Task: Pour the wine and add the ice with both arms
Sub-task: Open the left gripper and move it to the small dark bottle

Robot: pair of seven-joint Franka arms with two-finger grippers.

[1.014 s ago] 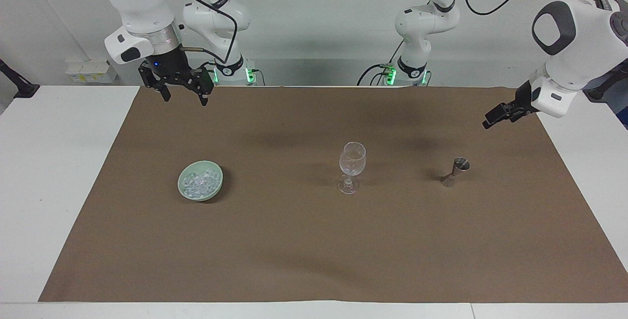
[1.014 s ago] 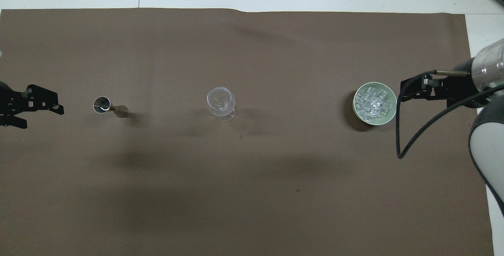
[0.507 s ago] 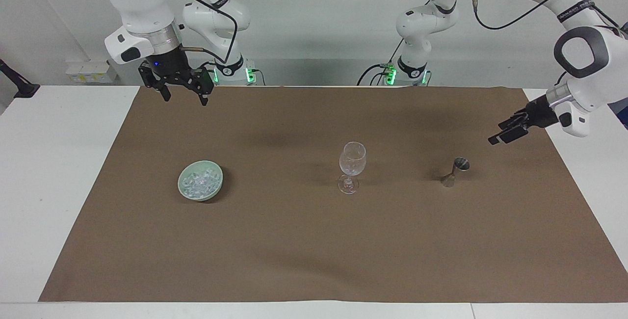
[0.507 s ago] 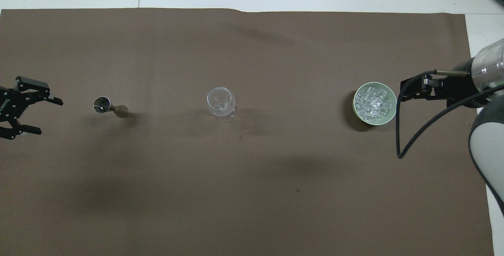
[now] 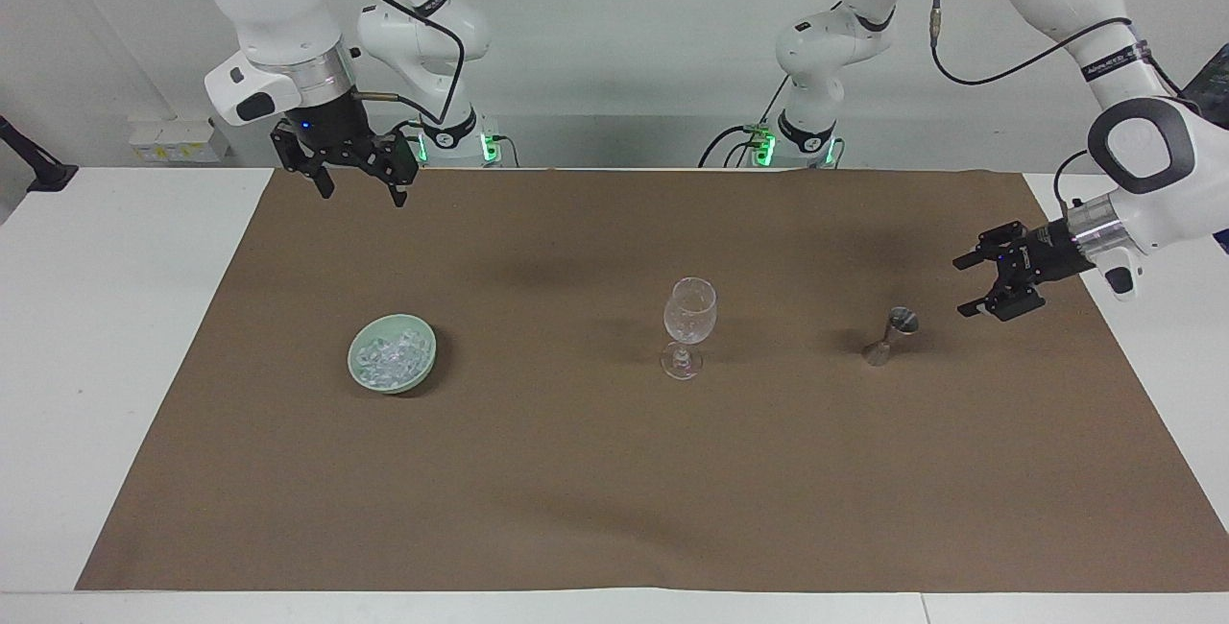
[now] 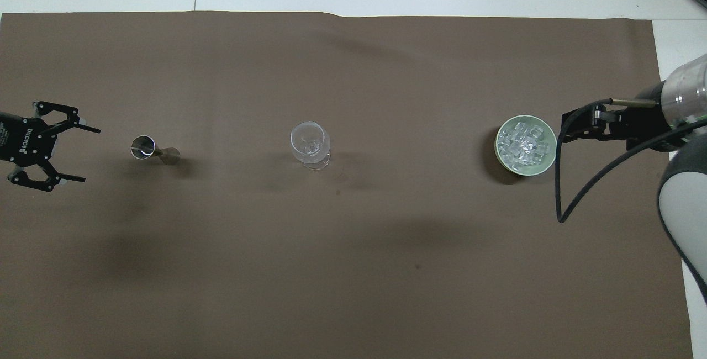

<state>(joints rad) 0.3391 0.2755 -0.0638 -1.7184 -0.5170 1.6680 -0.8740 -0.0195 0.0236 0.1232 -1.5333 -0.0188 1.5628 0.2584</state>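
A clear stemmed wine glass point(image 5: 688, 322) point(image 6: 310, 142) stands mid-mat. Toward the left arm's end stands a small metal jigger point(image 5: 893, 334) point(image 6: 152, 150). My left gripper point(image 5: 970, 285) point(image 6: 91, 154) hangs low over the mat beside it, open, its fingers pointing at the jigger and apart from it. Toward the right arm's end, the ice point(image 5: 389, 352) point(image 6: 523, 142) lies heaped in a pale green bowl point(image 5: 394, 384) point(image 6: 549, 160). My right gripper point(image 5: 363, 194) point(image 6: 571, 126) waits high over the mat, open and empty. No wine is in view.
A brown mat point(image 5: 614, 490) point(image 6: 353, 270) covers most of the white table point(image 5: 106, 317). The right arm's black cable point(image 6: 569, 193) loops down beside the bowl. Both arm bases stand at the table's robot edge.
My left gripper has come down toward the mat and turned its open fingers to face the jigger. The right arm, glass, jigger and bowl have not moved.
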